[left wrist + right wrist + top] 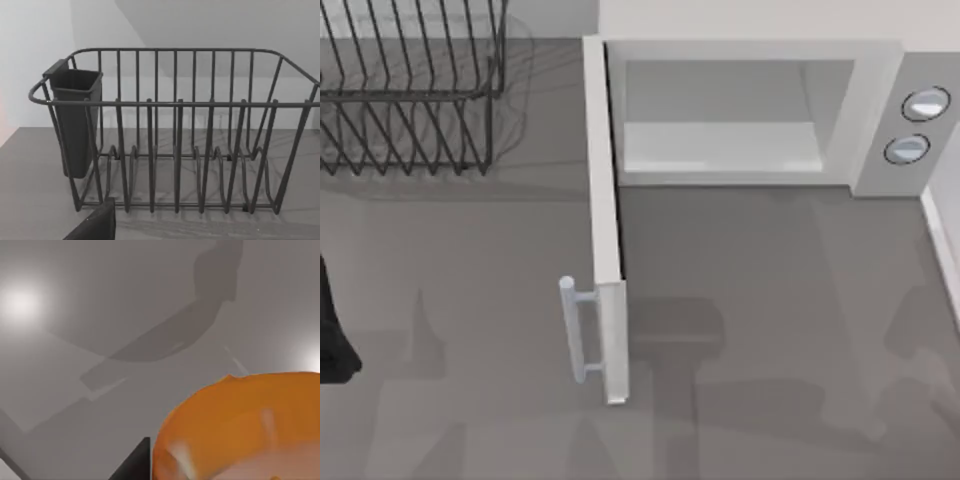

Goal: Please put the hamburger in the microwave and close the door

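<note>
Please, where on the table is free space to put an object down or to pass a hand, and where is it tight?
Free: the grey table in front of the microwave, right of the open door; also the stretch left of the door handle, below the wire rack. The microwave's cavity is bare too. Tight: between rack and door.

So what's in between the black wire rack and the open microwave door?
Nothing. From above, only bare grey table lies between the rack and the door, apart from the rack's shadow.
</note>
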